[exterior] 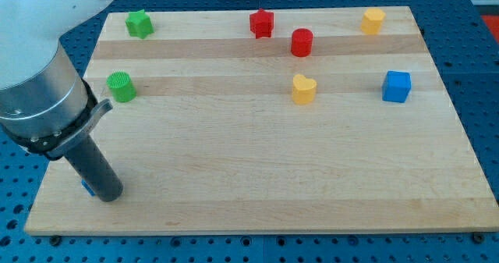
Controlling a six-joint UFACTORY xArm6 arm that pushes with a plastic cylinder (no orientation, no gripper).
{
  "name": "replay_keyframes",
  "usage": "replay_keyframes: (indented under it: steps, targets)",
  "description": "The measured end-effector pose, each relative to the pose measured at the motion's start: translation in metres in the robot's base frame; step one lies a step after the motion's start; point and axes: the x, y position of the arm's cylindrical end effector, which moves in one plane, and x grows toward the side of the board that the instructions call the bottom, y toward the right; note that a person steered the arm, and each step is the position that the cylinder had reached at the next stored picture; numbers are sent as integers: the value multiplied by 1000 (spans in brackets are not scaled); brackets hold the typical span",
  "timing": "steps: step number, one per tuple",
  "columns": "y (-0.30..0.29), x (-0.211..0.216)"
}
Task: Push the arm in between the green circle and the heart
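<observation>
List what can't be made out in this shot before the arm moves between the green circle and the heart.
- My tip: in the camera view the rod's end sits near the board's lower left; whether it touches the wood is unclear.
- Blue block: only a sliver shows beside the rod, which hides its shape.
- Arm: its upper part is cut off by the view's top and left edges.
- Green circle and yellow heart: both fully visible, far from my tip.

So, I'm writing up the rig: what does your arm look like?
A white rounded shell at the view's top left, then a silver-grey metal cylinder with a black collar, ending in a straight dark rod; my tip is blunt. No cables or markings show.
</observation>
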Motion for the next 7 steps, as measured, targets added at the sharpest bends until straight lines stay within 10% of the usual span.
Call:
replay_keyframes:
  steps: [7]
  targets:
    - [124,-115]
